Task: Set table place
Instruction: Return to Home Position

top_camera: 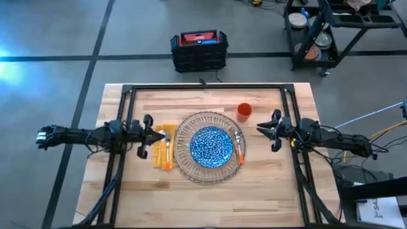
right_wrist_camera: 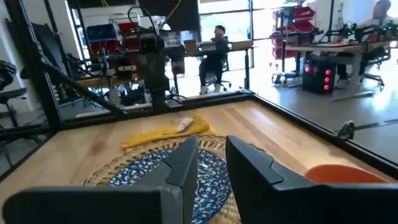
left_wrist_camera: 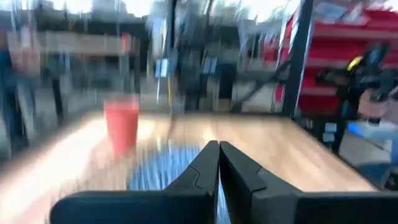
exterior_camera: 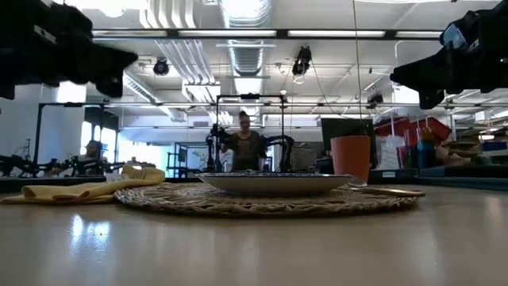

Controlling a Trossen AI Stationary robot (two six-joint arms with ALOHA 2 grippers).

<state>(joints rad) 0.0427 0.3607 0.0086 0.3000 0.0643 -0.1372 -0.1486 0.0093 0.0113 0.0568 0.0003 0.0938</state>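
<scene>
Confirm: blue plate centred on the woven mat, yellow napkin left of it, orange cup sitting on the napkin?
No. The orange cup stands on the table by the upper-right rim of the woven mat, away from the napkin, as the high view shows. The blue plate is centred on the mat, napkin left of it.
</scene>
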